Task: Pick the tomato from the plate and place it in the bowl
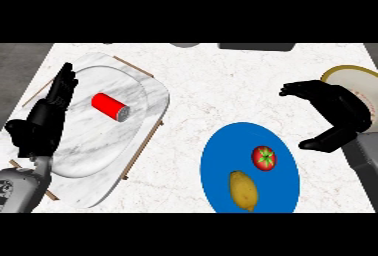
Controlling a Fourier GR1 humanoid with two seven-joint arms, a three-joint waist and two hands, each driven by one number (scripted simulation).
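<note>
Two items share the blue plate point(221, 150): the tomato point(264, 157) toward its upper right, and a yellow lemon-like fruit point(244, 190) just below and left of it, near but apparently not touching. The right hand point(334, 107) hovers above and to the right of the plate, fingers and thumb spread in a wide curved pre-grasp, holding nothing; it is apart from the tomato. The left hand point(48, 107) rests open at the left edge, fingers up, over the marble tray point(148, 105) that carries a red can point(110, 106). The bowl point(362, 80) is the pale, gold-rimmed vessel at the right edge, partly hidden behind the right hand. Risks as judged from here: the tomato is round and likely to roll if the fingers meet it off-centre, which could push it against the yellow fruit or toward the plate rim. A descent too far left could catch the yellow fruit as well. The bowl sits close behind the wrist, so the carry needs a tight inward turn; the forearm could nudge the bowl along the surface point(221, 85). Since the bowl is only partly in view, release position is hard to judge.
</note>
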